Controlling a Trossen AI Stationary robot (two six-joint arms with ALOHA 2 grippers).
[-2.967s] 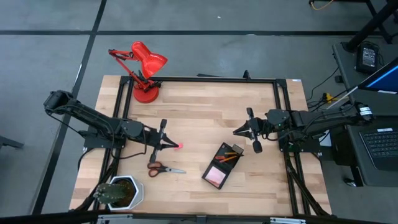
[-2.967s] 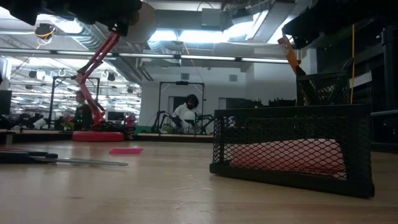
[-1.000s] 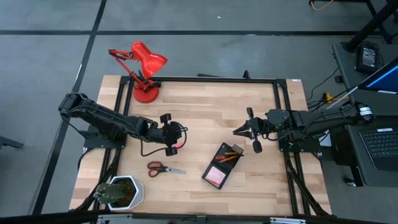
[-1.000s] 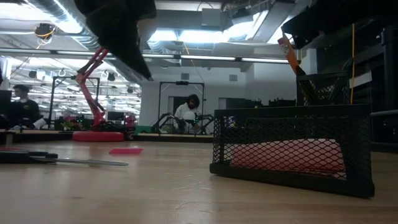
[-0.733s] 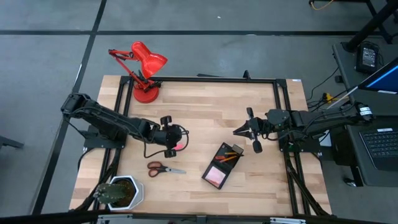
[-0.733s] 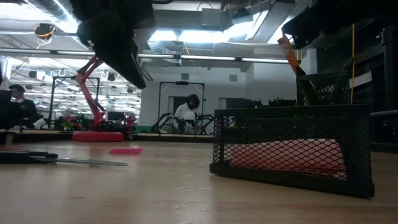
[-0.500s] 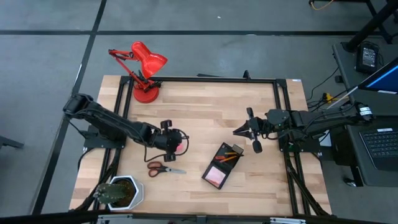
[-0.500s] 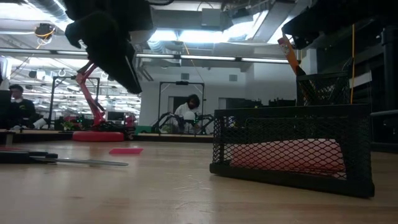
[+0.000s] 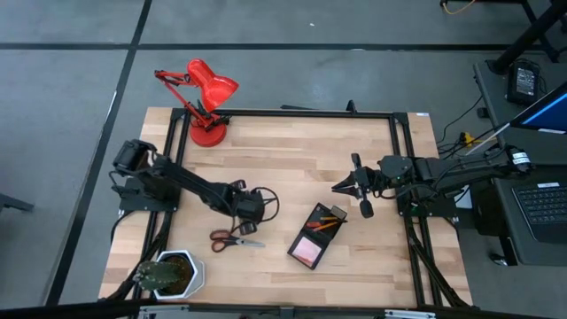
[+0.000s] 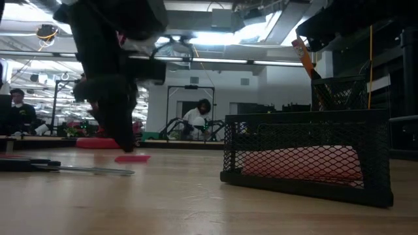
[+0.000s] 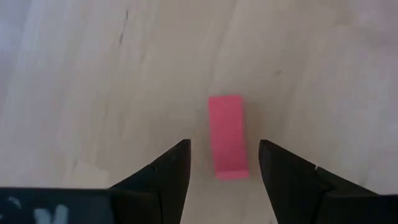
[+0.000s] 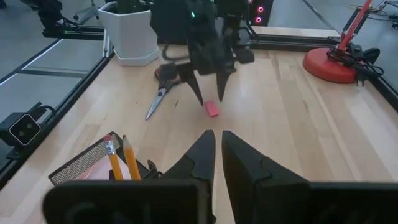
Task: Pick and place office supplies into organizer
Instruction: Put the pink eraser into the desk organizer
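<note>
A small pink eraser (image 11: pixel 227 144) lies flat on the wooden table. My left gripper (image 11: pixel 224 149) points down over it, open, one finger on each side and neither touching it. In the high view this gripper (image 9: pixel 250 211) hides the eraser. The low view shows its fingers just above the eraser (image 10: pixel 132 158). Red-handled scissors (image 9: pixel 235 239) lie near the front left. The black mesh organizer (image 9: pixel 328 232) holds two pencils (image 12: pixel 121 158) and a pink pad (image 9: pixel 307 252). My right gripper (image 9: pixel 341 186) waits shut, above the table right of centre.
A red desk lamp (image 9: pixel 202 97) stands at the far left corner. A white pot with a plant (image 9: pixel 173 273) sits at the near left corner. A black frame (image 9: pixel 399 168) rims the table. People sit in the room behind.
My left gripper has tipped from lying sideways to pointing down. It has come down and a little toward the near edge, until it stands over the eraser. The eraser has stayed where it was.
</note>
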